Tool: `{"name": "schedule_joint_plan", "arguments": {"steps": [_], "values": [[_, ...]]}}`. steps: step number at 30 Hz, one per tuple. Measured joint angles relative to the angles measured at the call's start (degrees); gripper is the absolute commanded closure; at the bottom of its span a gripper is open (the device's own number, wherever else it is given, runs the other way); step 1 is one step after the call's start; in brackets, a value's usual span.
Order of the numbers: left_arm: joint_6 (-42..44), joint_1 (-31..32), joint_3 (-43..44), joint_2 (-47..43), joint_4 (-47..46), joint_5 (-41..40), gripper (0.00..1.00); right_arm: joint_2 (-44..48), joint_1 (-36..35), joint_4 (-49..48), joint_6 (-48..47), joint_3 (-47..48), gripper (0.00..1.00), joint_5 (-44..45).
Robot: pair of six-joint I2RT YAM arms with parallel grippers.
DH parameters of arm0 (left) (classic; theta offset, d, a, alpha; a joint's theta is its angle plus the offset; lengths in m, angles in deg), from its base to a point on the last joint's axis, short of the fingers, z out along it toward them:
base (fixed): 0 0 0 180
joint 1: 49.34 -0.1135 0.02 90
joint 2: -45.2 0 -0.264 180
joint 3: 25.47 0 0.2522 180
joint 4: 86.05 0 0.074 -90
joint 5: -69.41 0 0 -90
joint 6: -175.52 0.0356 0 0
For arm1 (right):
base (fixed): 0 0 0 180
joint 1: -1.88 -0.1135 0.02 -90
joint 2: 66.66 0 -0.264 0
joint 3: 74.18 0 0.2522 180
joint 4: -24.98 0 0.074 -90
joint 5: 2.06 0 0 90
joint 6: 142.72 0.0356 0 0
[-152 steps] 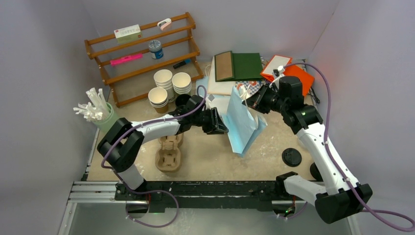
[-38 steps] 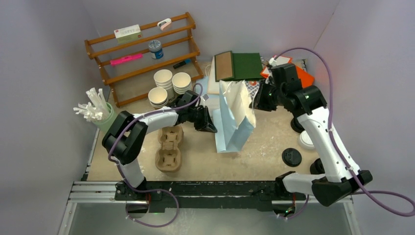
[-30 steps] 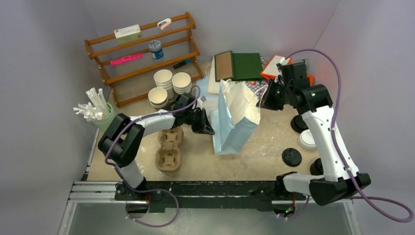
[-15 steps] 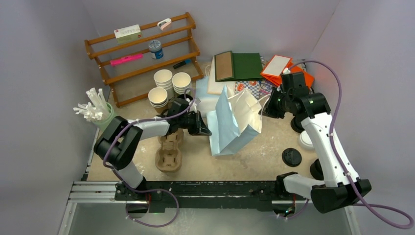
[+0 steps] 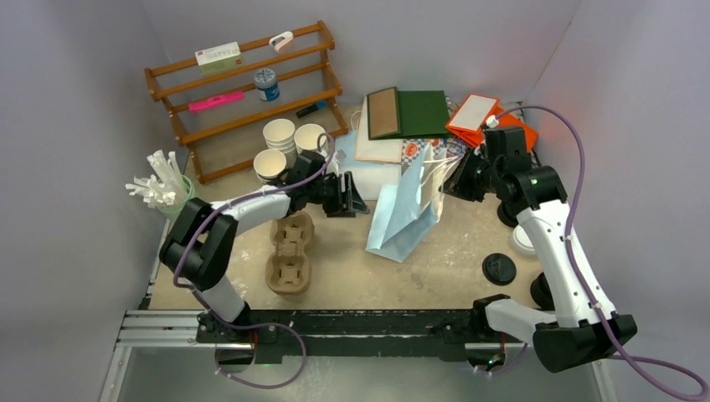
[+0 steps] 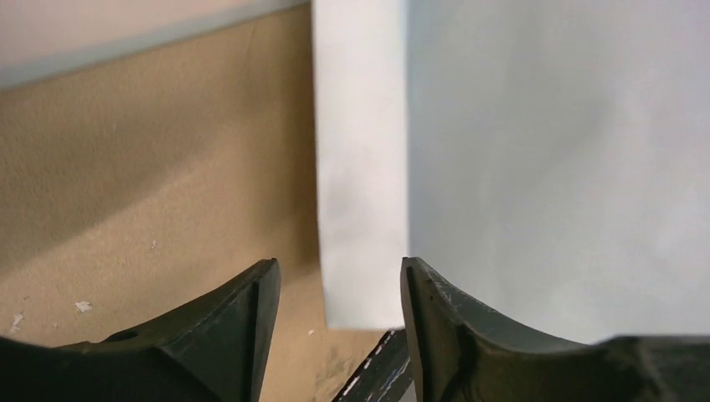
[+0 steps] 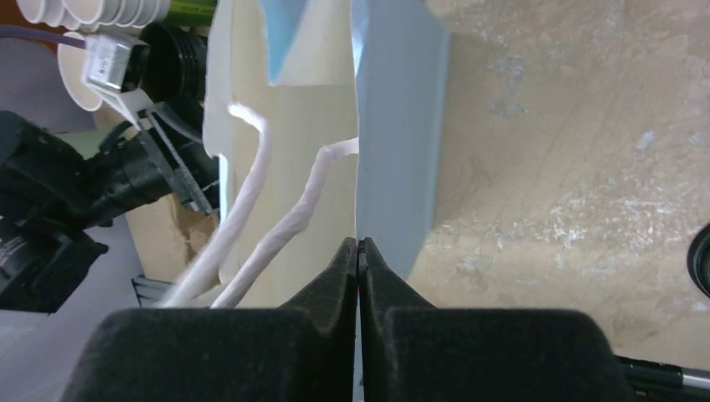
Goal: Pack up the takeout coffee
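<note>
A blue paper bag (image 5: 402,219) leans mid-tabletop, the right end effector (image 7: 358,244) clenched on the thin edge of its mouth beside the white cord handles (image 7: 243,218). The left end effector (image 6: 337,270) stands released at the bag's left side, its fingers apart with the bag's corner just past them and nothing between them.

A flat white lid sits well to the right of the bag, half hidden under the right forearm. It lies between a black lid (image 5: 506,214) behind it and a loose black lid (image 5: 500,269) in front.

The stacked paper cups look likely to be light and thin-walled, giving under a hard squeeze. The best hold is probably around the paper wall just below the rim, with the cup kept upright.

Room is tight on the right side of the bag, with the enclosure wall close by. The tabletop (image 5: 352,268) in front of the bag, right of the cardboard cup carrier (image 5: 289,251), offers the widest open path to the bag's mouth.
</note>
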Motion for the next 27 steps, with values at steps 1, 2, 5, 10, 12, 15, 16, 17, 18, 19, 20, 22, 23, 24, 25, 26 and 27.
{"name": "schedule_joint_plan", "arguments": {"steps": [1, 2, 5, 10, 12, 15, 16, 17, 18, 19, 20, 22, 23, 24, 25, 26, 27], "values": [[0.8, 0.0, 2.0, -1.0, 2.4, -0.4, 0.39, 0.0, 0.0, -0.6, 0.0, 0.0, 1.00, -0.3], [1.6, 0.0, 3.7, -2.0, 4.4, -0.8, 0.37, 0.0, 0.0, -1.3, 0.0, 0.0, 1.00, -0.8], [3.5, 0.0, 9.4, -6.3, 10.6, -2.7, 0.30, -0.1, 0.0, -2.7, -0.1, 0.0, 1.00, -1.8], [5.5, 0.5, 18.7, -13.0, 16.9, -6.1, 0.17, -1.0, 0.0, -4.9, -0.4, 0.0, 1.00, -3.3], [5.6, 1.5, 22.4, -14.4, 18.2, -7.8, 0.16, -1.5, 0.0, -5.7, -0.6, 0.0, 1.00, -3.9], [5.7, 4.3, 26.9, -14.8, 19.5, -10.9, 0.14, -2.1, 0.0, -6.4, -0.9, 0.0, 1.00, -4.6], [5.7, 5.6, 27.9, -14.8, 19.9, -12.2, 0.14, -2.1, 0.0, -6.5, -1.0, 0.0, 1.00, -5.2], [5.7, 6.8, 28.6, -14.7, 20.4, -13.7, 0.14, -2.2, 0.0, -6.6, -1.3, 0.0, 1.00, -5.4], [5.7, 8.1, 29.4, -14.5, 21.0, -15.3, 0.14, -2.3, 0.0, -6.6, -1.5, 0.0, 1.00, -5.6], [5.9, 9.1, 30.1, -13.9, 21.5, -16.6, 0.14, -2.3, 0.0, -6.6, -1.7, 0.0, 1.00, -5.7], [6.0, 9.9, 31.0, -13.3, 22.1, -17.7, 0.14, -2.3, 0.0, -6.6, -1.9, 0.0, 1.00, -5.8], [6.0, 11.8, 34.0, -10.7, 24.0, -20.3, 0.14, -2.3, 0.0, -6.6, -2.2, 0.0, 1.00, -6.0], [6.0, 12.5, 35.8, -9.0, 25.0, -21.6, 0.14, -2.3, 0.0, -6.6, -2.3, 0.0, 1.00, -6.1], [6.0, 13.0, 37.4, -7.2, 26.1, -22.9, 0.13, -2.3, 0.0, -6.6, -2.5, 0.0, 1.00, -6.5], [6.0, 13.5, 38.7, -5.8, 27.0, -24.0, 0.13, -2.3, 0.0, -6.6, -2.5, 0.0, 1.00, -6.7], [6.0, 14.2, 40.6, -3.8, 28.5, -25.6, 0.13, -2.3, 0.0, -6.7, -2.6, 0.0, 1.00, -6.9], [6.0, 14.5, 41.7, -2.5, 29.5, -26.6, 0.13, -2.3, 0.0, -6.8, -2.6, 0.0, 1.00, -7.1]]}}
